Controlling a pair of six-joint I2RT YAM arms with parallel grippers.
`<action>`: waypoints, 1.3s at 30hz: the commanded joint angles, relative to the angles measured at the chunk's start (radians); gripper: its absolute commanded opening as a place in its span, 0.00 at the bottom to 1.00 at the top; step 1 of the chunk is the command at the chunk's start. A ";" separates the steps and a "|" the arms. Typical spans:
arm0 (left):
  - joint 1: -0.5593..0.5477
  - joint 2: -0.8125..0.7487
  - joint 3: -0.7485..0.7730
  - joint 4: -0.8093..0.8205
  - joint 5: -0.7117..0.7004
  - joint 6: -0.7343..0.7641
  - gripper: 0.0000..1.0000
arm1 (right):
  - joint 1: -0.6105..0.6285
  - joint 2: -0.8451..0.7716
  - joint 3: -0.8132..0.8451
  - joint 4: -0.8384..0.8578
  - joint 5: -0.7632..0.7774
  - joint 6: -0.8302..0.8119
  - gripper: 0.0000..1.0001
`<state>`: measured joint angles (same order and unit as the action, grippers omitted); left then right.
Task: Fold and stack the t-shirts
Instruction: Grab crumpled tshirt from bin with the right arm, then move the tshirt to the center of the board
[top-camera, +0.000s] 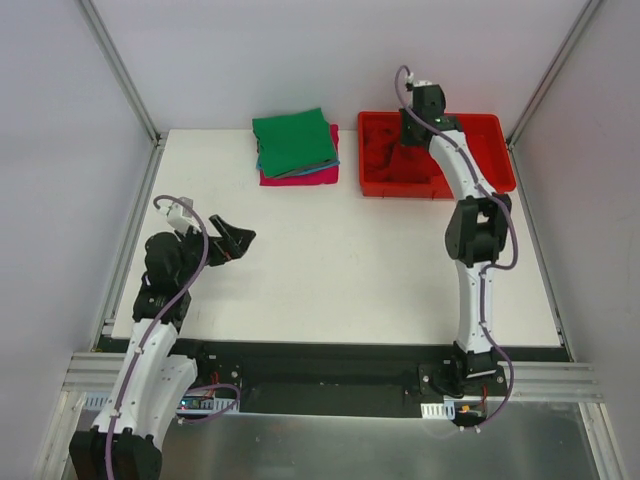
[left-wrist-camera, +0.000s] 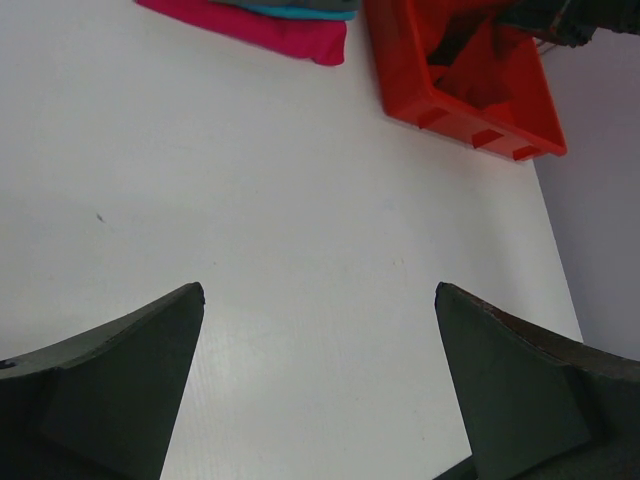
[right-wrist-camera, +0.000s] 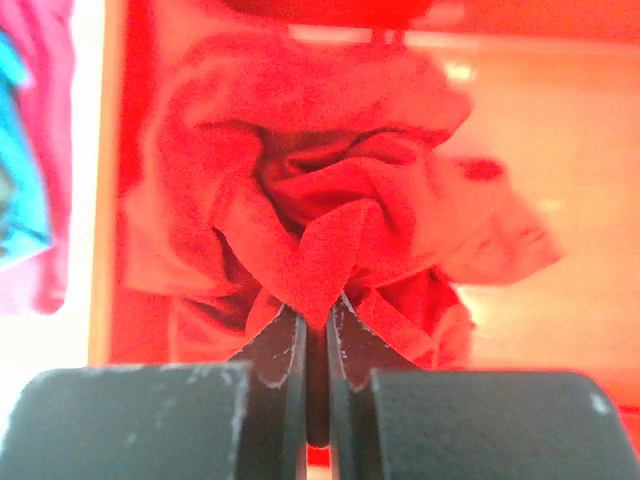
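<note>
Four folded shirts sit in a pile at the upper centre of the overhead view: a green shirt (top-camera: 293, 142) on top, a grey shirt and a sliver of teal shirt (top-camera: 259, 159) under it, and a magenta shirt (top-camera: 300, 178) at the bottom. The one not yet folded is the red shirt (right-wrist-camera: 330, 190), crumpled in a heap inside the red bin (top-camera: 400, 187) at the upper right of that view, just beside the pile. The right gripper (right-wrist-camera: 318, 320) has reached down into the bin, and its jaws are pinched tight on a raised fold near the middle of the heap. The left gripper (left-wrist-camera: 320, 295) hangs over bare table (top-camera: 350, 270) at the middle left of the overhead view, jaws spread wide and holding nothing. From where I stand, the job in hand looks like getting that shirt out of the bin. I would say the lift should go straight up and slowly, high enough that the trailing cloth clears the bin's wall before the arm swings toward the open middle of the table. Otherwise the cloth may catch the rim and drag the bin into the pile. The pinch holds only a thin ridge of bunched cloth, so the shirt will likely come up as a clump and could slip. The left gripper would do well to be ready to take a free edge and help spread it flat.
</note>
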<state>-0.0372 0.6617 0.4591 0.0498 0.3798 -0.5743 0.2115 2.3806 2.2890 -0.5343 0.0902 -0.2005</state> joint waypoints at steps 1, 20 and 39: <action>0.007 -0.105 -0.014 0.051 0.080 -0.028 0.99 | 0.014 -0.419 0.001 0.132 -0.061 0.012 0.01; 0.005 -0.290 -0.031 -0.004 0.166 -0.139 0.99 | 0.324 -0.991 -0.255 0.263 -0.433 0.226 0.01; 0.005 -0.122 -0.034 -0.130 0.039 -0.142 0.99 | 0.292 -1.221 -1.404 0.383 0.206 0.297 0.27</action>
<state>-0.0372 0.4599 0.4164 -0.0601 0.4545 -0.7143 0.5720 1.1629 0.9073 -0.1383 0.0380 0.0727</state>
